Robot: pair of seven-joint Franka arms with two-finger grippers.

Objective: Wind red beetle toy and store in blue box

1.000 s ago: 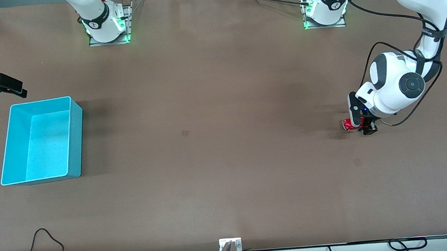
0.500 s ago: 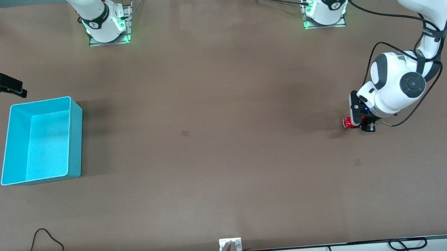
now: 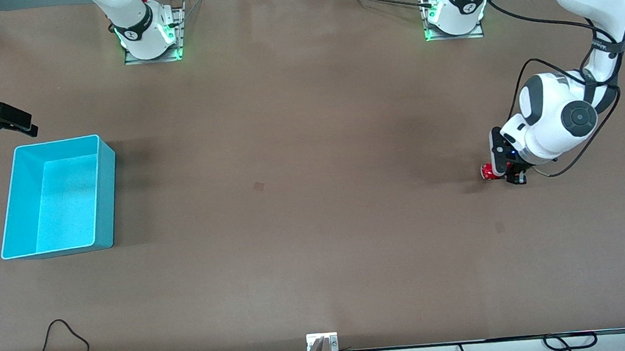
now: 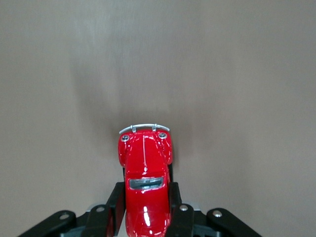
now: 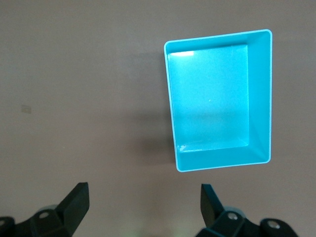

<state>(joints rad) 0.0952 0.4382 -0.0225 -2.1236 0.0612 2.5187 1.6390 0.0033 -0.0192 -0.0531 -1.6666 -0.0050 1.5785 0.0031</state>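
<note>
The red beetle toy [image 3: 486, 171] sits low at the table surface near the left arm's end, its nose poking out past the hand. My left gripper [image 3: 504, 173] is shut on it. In the left wrist view the toy [image 4: 144, 190] shows between the two black fingers [image 4: 116, 205], which press on its sides. The blue box [image 3: 56, 195] stands empty at the right arm's end of the table. My right gripper [image 3: 12, 122] is open and empty, up in the air beside the box's edge; its view shows the box [image 5: 219, 98] below and its fingers [image 5: 74, 200] wide apart.
Brown table top [image 3: 303, 199] all around. Cables [image 3: 61, 337] lie along the edge nearest the front camera. The arm bases [image 3: 150, 36] stand at the top of the front view.
My left hand has shifted slightly to the right in the front view with the toy held. The right arm has not moved.
</note>
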